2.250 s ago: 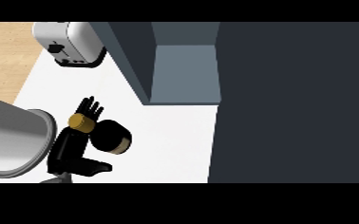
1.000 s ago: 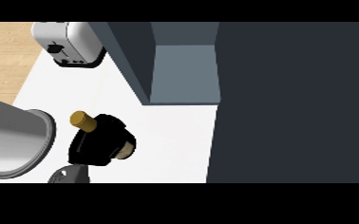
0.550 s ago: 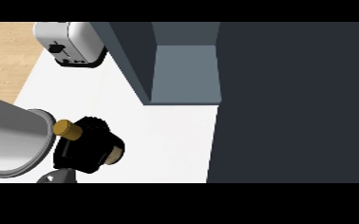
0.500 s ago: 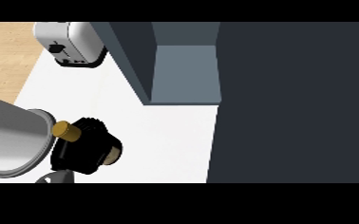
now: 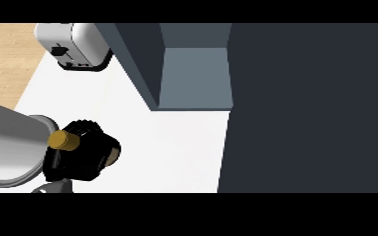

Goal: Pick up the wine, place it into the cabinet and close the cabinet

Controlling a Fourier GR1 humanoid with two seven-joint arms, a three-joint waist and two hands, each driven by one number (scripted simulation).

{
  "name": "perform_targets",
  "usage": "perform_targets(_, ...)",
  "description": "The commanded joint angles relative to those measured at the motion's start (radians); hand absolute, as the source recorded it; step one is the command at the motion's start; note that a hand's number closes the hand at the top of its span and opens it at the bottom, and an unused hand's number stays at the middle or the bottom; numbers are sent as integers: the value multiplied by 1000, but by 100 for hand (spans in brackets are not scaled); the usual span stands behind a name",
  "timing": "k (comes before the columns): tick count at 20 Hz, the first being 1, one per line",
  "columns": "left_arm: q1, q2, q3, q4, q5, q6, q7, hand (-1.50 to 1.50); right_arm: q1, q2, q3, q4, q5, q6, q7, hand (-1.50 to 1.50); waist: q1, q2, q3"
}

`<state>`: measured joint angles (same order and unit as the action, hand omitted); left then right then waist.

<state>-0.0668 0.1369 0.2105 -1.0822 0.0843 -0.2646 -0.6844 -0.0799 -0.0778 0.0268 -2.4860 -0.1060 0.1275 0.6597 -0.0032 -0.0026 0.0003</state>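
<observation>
Wine bottle (image 5: 65, 140), dark glass with a round gold cap. From the head view, it sits at the lower left of the white tabletop (image 5: 177, 145), and only the cap and a sliver of tan below it peek out. The black left hand (image 5: 87, 155) has its fingers curled right around the bottle's body, hiding most of it. The right hand doesn't show at all.

Just to the left, touching or nearly so, bulges a big rounded silver vessel (image 5: 18, 145). Up and to the right, well apart from the bottle, the dark grey cabinet (image 5: 196, 77) stands open with its paler grey floor bare. The broad dark slate panel (image 5: 295, 110) on the right looks to me like its door. A white toaster (image 5: 74, 45) sits at the far left corner.

The grasp looks made, so this is the carry. I'd lift straight up first to clear the silver vessel. Then keep the bottle upright, swing right and forward past the cabinet's near left wall, and set it down well inside, clear of the door's closing path.
</observation>
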Motion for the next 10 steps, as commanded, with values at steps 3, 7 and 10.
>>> perform_targets(3,65,-38,-25,-229,68,-22,76,150,38,3,-53,-87,-134,12,16,-150,6,-2,1)
perform_targets(7,67,-58,-71,-392,112,-20,251,150,4,41,40,-85,-41,-25,53,-150,7,-2,0)
perform_targets(10,76,-108,-127,-466,99,30,328,150,-20,11,-11,-84,-81,-17,68,-150,3,0,0)
